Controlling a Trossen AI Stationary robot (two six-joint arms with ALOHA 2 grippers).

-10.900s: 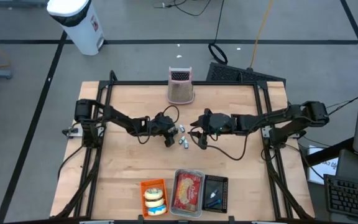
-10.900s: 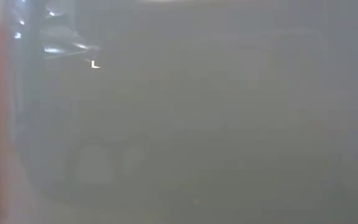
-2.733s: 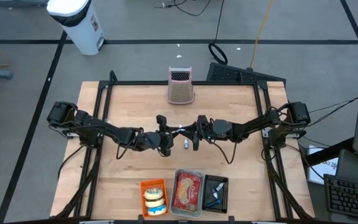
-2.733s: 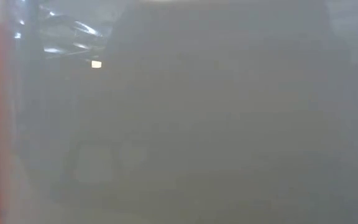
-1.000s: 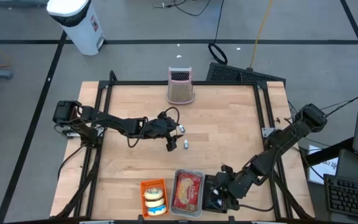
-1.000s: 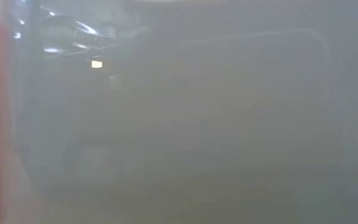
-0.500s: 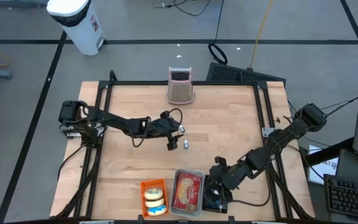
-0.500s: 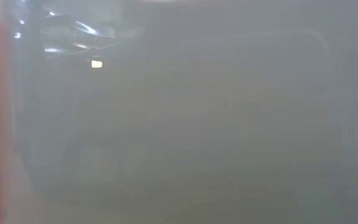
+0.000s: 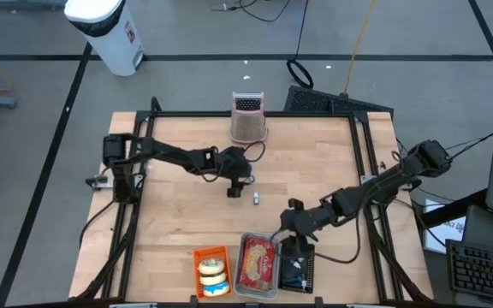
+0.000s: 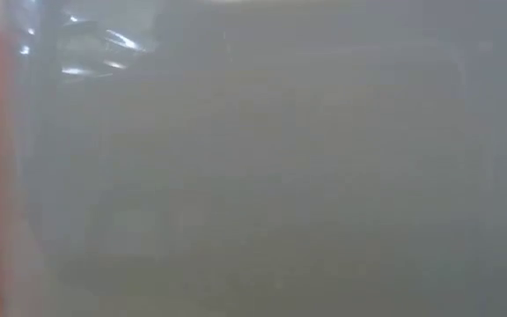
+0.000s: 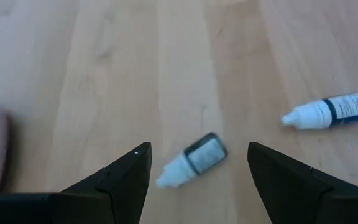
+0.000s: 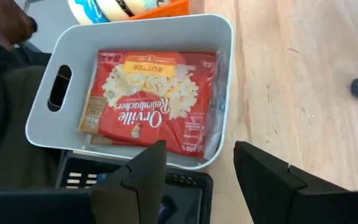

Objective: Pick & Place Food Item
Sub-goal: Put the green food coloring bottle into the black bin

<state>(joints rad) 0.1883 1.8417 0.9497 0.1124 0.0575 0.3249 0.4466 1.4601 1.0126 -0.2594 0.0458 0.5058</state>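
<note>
Two small white dropper bottles lie on their sides on the wooden table: one (image 11: 194, 160) just ahead of the gap of my open left gripper (image 11: 197, 150), the other (image 11: 331, 111) farther off. My left gripper (image 9: 234, 188) hovers near the table's middle and touches neither. A red popcorn packet (image 12: 151, 99) lies flat in the grey bin (image 12: 229, 74). My right gripper (image 12: 197, 152) is open, with nothing between its fingers, above the far ends of the grey bin and the black bin (image 9: 296, 265).
An orange bin (image 9: 212, 272) with ring-shaped baked goods stands left of the grey bin at the near edge. A pink-and-grey stand (image 9: 248, 120) sits at the far edge. The low view is filled by the grey bin's wall (image 10: 253, 176). Bare wood lies left and right.
My right gripper has gone from over the black bin's near part toward the far edge and a little left, to the bins' far ends. My left gripper has sunk toward the bottles and rolled about its own line. The bottles and bins have kept still.
</note>
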